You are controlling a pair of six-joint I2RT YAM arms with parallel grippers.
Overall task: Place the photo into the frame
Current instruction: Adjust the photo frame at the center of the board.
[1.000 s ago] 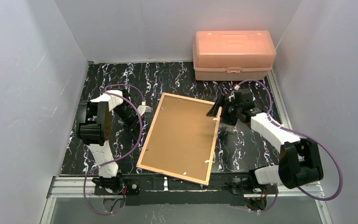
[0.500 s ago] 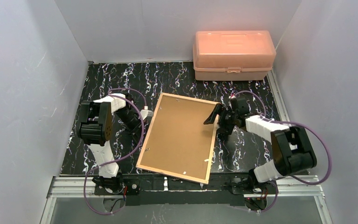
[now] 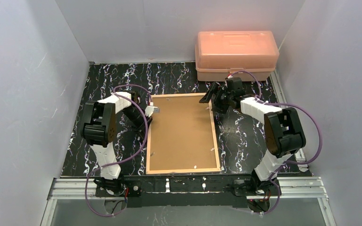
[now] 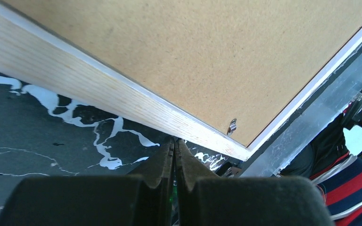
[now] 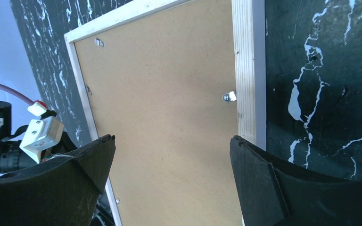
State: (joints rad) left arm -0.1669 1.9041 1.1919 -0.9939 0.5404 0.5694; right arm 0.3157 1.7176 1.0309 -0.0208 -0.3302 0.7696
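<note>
Right tool (image 5: 169, 146) spread wide over far right corner of frame (image 3: 184, 170); left tool (image 4: 174, 143) pressed together, empty, tip just beside left rail. Face-down and flat on bench (image 3: 245, 141), backing board (image 3: 181, 134) seated inside. Photo not in view. Likely next: swing each clip (image 5: 228, 97) off board, low, one finger, no dragging.
</note>
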